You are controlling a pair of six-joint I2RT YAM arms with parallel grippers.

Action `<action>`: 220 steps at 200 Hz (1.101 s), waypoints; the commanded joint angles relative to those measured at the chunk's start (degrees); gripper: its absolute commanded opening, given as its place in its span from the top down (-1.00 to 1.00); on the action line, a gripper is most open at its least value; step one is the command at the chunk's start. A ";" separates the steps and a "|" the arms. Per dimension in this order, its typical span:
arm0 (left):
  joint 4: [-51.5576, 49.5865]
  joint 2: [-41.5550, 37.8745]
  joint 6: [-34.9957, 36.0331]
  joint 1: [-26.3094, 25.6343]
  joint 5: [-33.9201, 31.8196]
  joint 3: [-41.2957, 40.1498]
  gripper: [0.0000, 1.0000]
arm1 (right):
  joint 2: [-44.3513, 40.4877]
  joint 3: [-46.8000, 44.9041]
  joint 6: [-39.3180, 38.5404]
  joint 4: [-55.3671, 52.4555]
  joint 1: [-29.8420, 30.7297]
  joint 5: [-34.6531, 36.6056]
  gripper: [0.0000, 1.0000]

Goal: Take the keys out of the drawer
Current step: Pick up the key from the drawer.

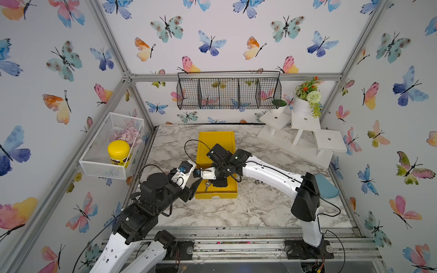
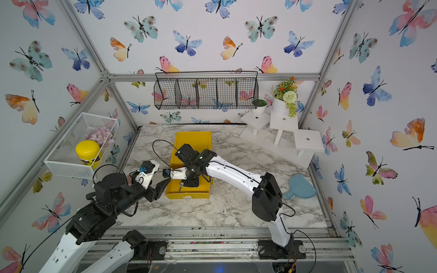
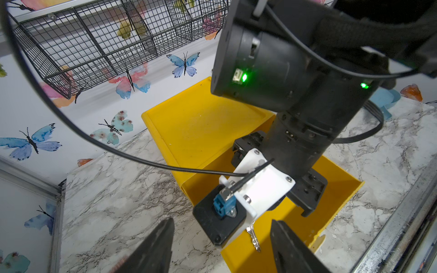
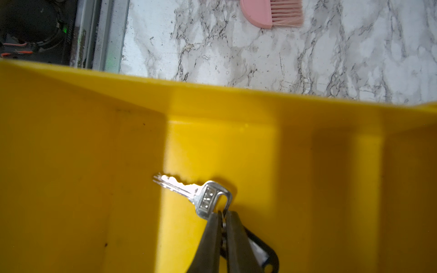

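Note:
The yellow drawer [image 1: 216, 195] [image 2: 186, 195] stands pulled out of its yellow case [image 1: 216, 144] on the marble table. My right gripper [image 4: 222, 214] reaches down inside the drawer and is shut on the ring of the keys. A silver key [image 4: 196, 193] hangs from that ring, and a black tag [image 4: 267, 255] shows behind the fingers. The same key [image 1: 207, 185] [image 2: 181, 185] [image 3: 253, 236] shows under the right wrist, above the drawer floor. My left gripper [image 1: 192, 189] [image 3: 222, 222] is open beside the drawer's left wall, holding nothing.
A blue dustpan [image 1: 327, 186] lies at the table's right edge and a pink brush [image 4: 274, 13] left of the drawer. A small metal item [image 1: 257, 182] lies right of the drawer. A white mesh basket [image 1: 94, 163] hangs left, a black wire basket [image 1: 228, 92] behind, white stands [image 1: 305, 123] back right.

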 commanded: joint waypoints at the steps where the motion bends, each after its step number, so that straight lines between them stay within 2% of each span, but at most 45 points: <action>1: 0.21 -0.53 0.90 0.24 0.88 0.42 -0.40 | -2.50 1.67 0.64 1.09 0.18 0.25 0.81; 58: 2.66 0.89 4.67 0.24 1.19 1.95 -0.40 | -7.00 3.51 4.05 5.22 0.15 -1.56 0.93; 87: 5.88 2.86 6.70 0.24 1.61 2.55 -0.38 | -8.82 4.24 4.66 2.40 0.15 -3.19 0.94; 115: 9.94 5.27 7.68 0.24 3.14 3.63 -0.37 | -11.71 3.93 7.10 0.02 -0.18 -1.25 0.95; 155: 13.53 10.03 8.59 0.24 8.55 6.84 -0.32 | -19.35 -2.10 10.96 -0.58 -1.57 1.97 0.95; 202: 14.43 17.05 8.78 -0.15 21.39 12.19 -0.28 | -25.76 -6.39 18.09 -1.80 -5.42 5.20 0.94; 220: 14.53 19.87 9.82 -1.90 24.14 13.44 -0.28 | -28.76 -9.10 21.43 -1.58 -7.86 5.64 0.94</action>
